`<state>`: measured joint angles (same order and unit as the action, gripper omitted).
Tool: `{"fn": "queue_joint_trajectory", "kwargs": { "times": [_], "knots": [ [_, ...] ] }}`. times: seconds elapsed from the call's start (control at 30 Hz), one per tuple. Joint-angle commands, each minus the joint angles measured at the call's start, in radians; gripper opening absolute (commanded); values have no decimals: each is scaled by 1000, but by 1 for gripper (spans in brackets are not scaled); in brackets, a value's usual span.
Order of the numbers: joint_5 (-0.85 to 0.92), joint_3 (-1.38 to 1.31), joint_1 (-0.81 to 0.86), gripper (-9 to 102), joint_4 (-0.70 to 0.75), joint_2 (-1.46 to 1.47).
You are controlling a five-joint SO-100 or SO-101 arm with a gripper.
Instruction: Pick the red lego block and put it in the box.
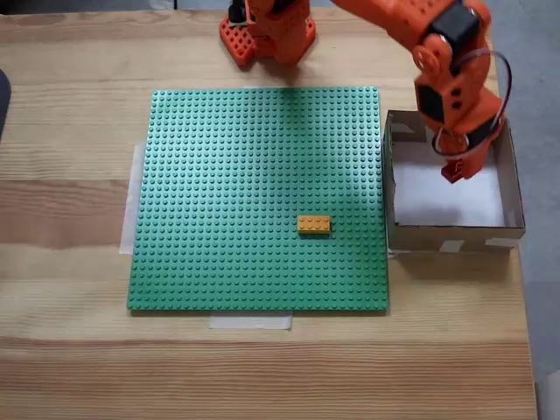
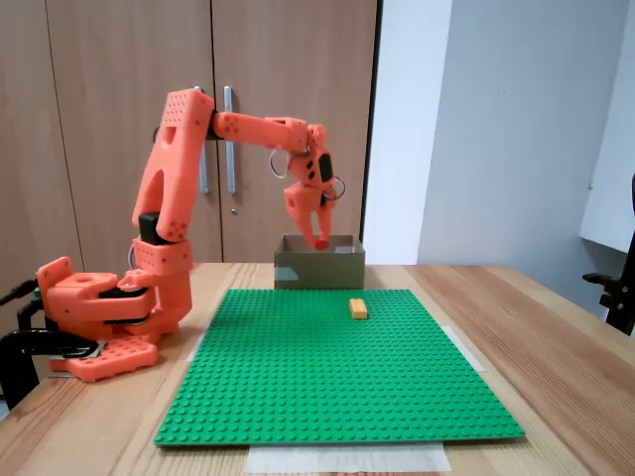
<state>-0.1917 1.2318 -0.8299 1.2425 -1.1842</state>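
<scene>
The orange arm reaches over the square brown cardboard box at the right of the green baseplate. My gripper hangs above the box's white floor, pointing down. A small red lego block shows at its fingertips, and the gripper is shut on it. In the other fixed view the gripper holds the red block at about the height of the box rim, above its inside. The fingers hide most of the block.
A yellow-orange brick sits on the green studded baseplate, right of its middle and near the box. The arm's orange base stands behind the plate. The wooden table's edge runs close to the box's right side.
</scene>
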Motion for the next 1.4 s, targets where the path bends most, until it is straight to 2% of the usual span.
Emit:
{"fn": "queue_joint_trajectory", "kwargs": {
  "times": [0.0, 0.17, 0.33, 0.47, 0.57, 0.77, 1.07, 1.17, 1.37],
  "knots": [
    [26, -46, -2, 6, -15, 31],
    [41, -64, -8, 10, -17, 63],
    [78, -41, -18, 30, -12, 28],
    [98, -8, -25, 34, -14, -75],
    [109, 132, -12, 33, -84, -287],
    [153, 588, 109, 20, -296, -913],
    [207, 954, 408, 10, -319, -1453],
    [192, 1051, 526, -1, -316, -1560],
    [103, 1315, 738, -1, -379, -1727]
  ]
}}
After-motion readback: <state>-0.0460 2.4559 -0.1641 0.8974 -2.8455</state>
